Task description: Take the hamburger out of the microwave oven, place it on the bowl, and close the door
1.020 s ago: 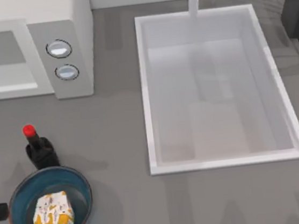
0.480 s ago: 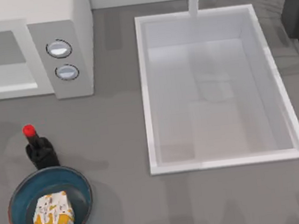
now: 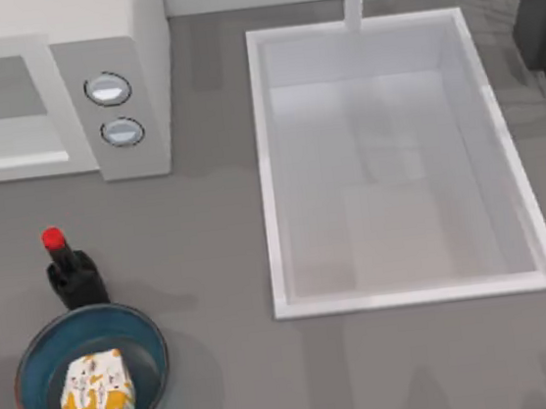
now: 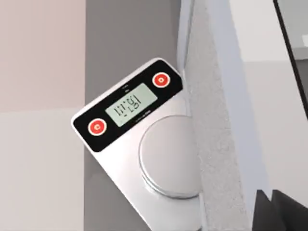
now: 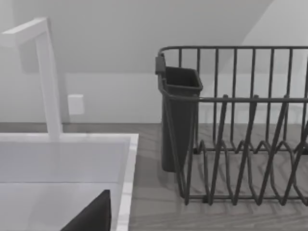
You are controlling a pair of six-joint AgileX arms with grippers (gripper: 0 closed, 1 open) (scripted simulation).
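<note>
The small white-and-orange paper-wrapped hamburger (image 3: 97,389) sits in the blue-teal, brown-rimmed bowl (image 3: 148,339) at the desk's front-left corner. Closing the white microwave oven (image 3: 112,45) needs a steady, square push; end effector states cannot be told.

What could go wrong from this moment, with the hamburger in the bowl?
1. The door stands beside the scale in the left wrist view; swinging it shut might knock the scale.
2. The bottle stands right beside the bowl; an arm passing toward the oven might tip it.
3. The hamburger lies near the bowl's middle; a bump might roll it out.
</note>
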